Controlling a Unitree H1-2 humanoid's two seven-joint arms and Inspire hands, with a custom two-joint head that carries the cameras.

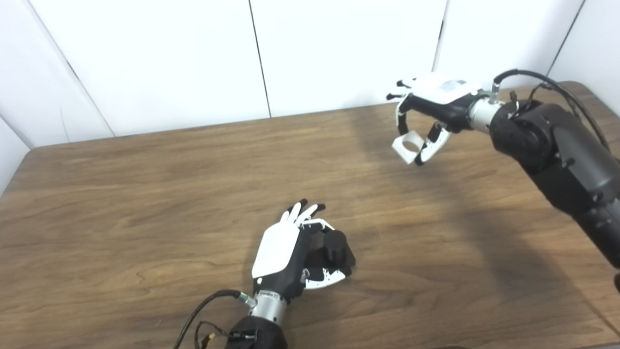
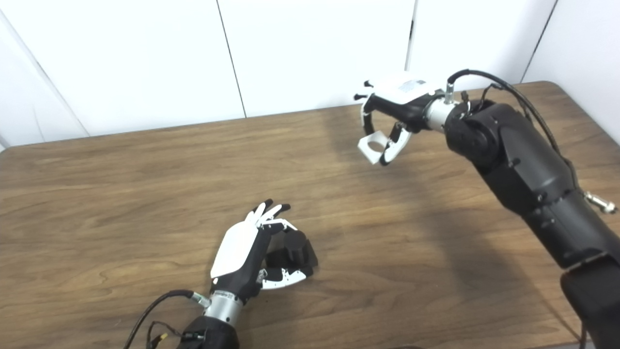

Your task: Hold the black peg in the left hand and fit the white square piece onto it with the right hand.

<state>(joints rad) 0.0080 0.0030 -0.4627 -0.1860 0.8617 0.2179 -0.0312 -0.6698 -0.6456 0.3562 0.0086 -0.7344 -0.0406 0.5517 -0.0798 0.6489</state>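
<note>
black peg point(image 1: 334, 245) base: hidden behind left hand point(image 1: 290, 252) thumb and palm
right hand point(image 1: 428, 109) fingertips: blurred against wall
right arm point(image 1: 562, 150): cut by right edge
tabletop point(image 1: 145, 194) near edge: out of frame

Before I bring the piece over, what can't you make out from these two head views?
- Base of the black peg: hidden in both views by the left hand, so I cannot tell how firmly it is held.
- Far side of the white piece: covered by the fingers of the right hand.
- Peg top and the piece's hole: too small to judge the fit.
- Right arm's upper part: cut off by the right edge.
</note>
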